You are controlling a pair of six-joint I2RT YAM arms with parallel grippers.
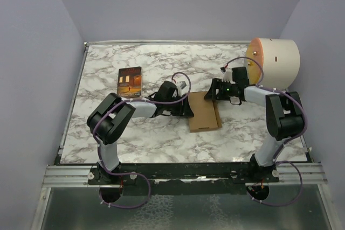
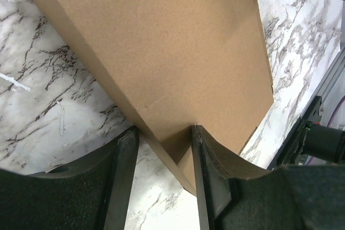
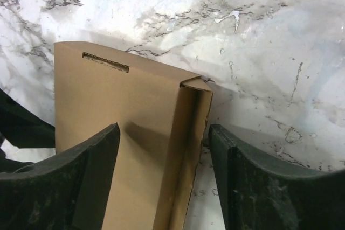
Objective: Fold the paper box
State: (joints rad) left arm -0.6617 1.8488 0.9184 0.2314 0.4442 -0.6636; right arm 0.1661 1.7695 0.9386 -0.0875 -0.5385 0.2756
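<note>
Mid-frame we anchor the paper box [image 1: 204, 112] with the left gripper [image 2: 163, 129] clamped on its corner — the right gripper [image 3: 164, 130], unclenched, straddles 1 wall to fold it.

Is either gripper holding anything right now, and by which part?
The left gripper pinches the box by a corner. The right gripper only straddles its side wall, open.

We see soft, even light from above; the marble table [image 3: 269, 36] shines a little with white glare; a soft shadow lies beside the paper box [image 3: 108, 111], which looks sharp; the black fingers [image 3: 81, 187] up close look blurry.
</note>
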